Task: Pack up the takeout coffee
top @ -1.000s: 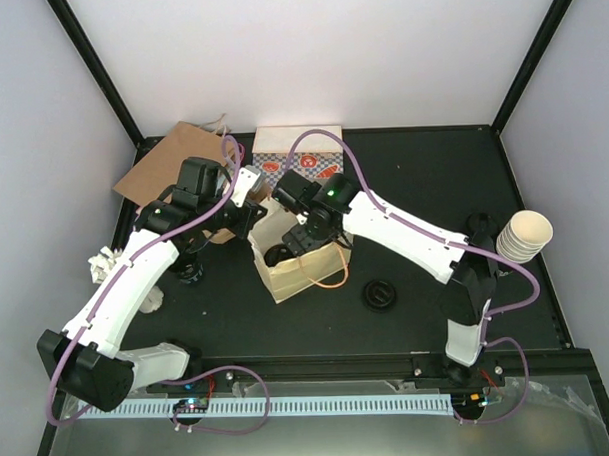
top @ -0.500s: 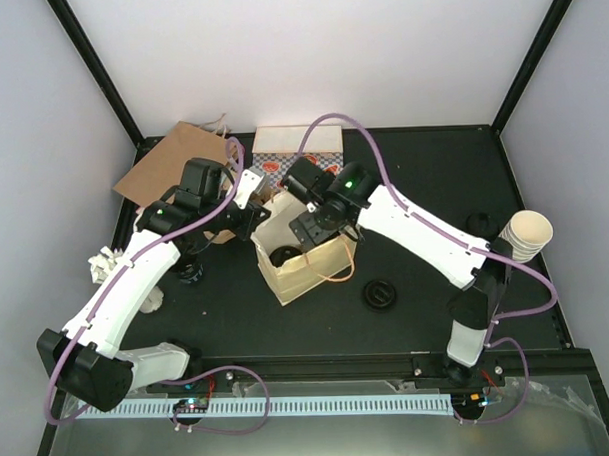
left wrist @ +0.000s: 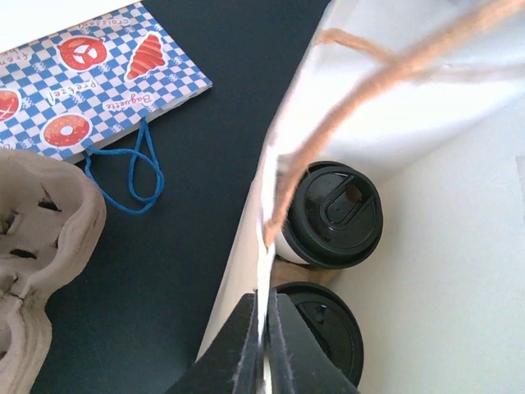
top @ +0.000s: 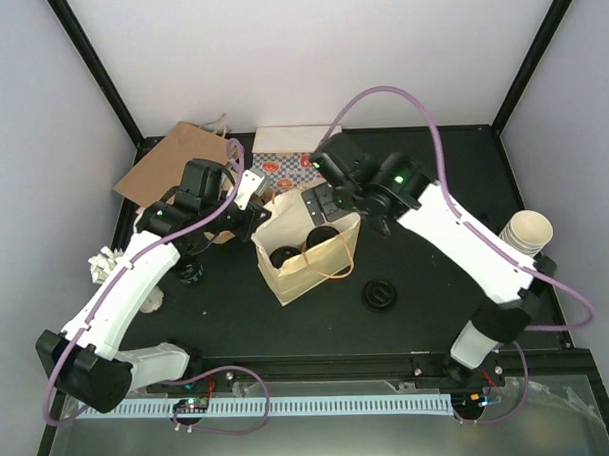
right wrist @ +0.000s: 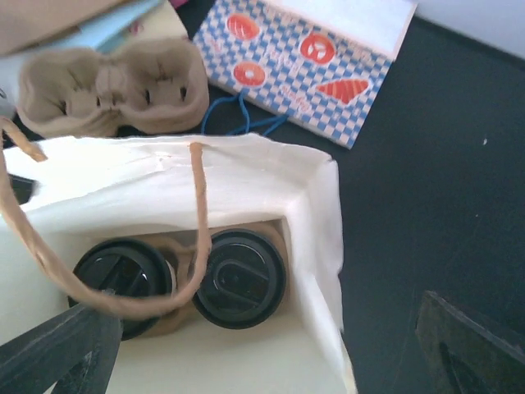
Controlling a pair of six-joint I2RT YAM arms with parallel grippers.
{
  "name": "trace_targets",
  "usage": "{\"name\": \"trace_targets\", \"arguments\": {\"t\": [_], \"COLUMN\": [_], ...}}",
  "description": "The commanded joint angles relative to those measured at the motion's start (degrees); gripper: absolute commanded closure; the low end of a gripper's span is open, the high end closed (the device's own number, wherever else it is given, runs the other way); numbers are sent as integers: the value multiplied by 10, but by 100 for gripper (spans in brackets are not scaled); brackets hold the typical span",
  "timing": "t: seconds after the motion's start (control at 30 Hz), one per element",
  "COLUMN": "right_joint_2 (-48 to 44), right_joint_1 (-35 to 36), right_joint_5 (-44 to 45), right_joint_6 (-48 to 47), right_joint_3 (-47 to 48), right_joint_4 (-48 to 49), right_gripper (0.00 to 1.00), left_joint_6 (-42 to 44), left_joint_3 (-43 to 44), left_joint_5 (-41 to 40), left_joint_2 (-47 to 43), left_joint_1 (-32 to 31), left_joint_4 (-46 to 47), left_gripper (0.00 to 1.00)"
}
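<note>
A cream paper bag (top: 316, 273) with brown handles stands open mid-table. Two takeout coffees with black lids sit inside it side by side, one on the left (top: 283, 257) and one on the right (top: 321, 237). Both show in the right wrist view (right wrist: 239, 277) (right wrist: 123, 276) and in the left wrist view (left wrist: 336, 213) (left wrist: 328, 332). My left gripper (top: 256, 218) is shut on the bag's left rim (left wrist: 264, 279), its fingertips (left wrist: 246, 345) pinching the paper. My right gripper (top: 320, 203) hangs open and empty above the bag's far side, its fingers (right wrist: 472, 349) wide apart.
A brown cardboard cup carrier (right wrist: 115, 90) lies behind the bag, by a blue-checked bag (top: 287, 167). A flat brown bag (top: 172, 163) lies at back left. A stack of lidless cream cups (top: 525, 235) stands at right. A loose black lid (top: 380, 293) lies right of the bag.
My right gripper has risen out of the bag and drawn back to the right, empty. A second lidded cup now shows inside the bag. The left gripper has kept its hold.
</note>
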Motion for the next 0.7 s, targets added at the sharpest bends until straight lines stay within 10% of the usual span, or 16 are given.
{"name": "trace_targets", "arguments": {"t": [0.0, 0.3, 0.67], "right_joint_2": [-87, -182, -142], "right_joint_1": [-1, -1, -28], "right_joint_5": [21, 43, 5], "right_joint_6": [-9, -32, -35], "right_joint_3": [-50, -183, -209], "right_joint_4": [82, 131, 111], "right_gripper": [0, 0, 18], "left_joint_6": [-4, -8, 16], "left_joint_3": [10, 10, 52], "left_joint_5": [-10, -21, -123], "left_joint_2": [-14, -22, 20], "left_joint_1": [-5, -13, -51], "left_joint_4": [-1, 43, 60], "left_gripper": [90, 43, 37]}}
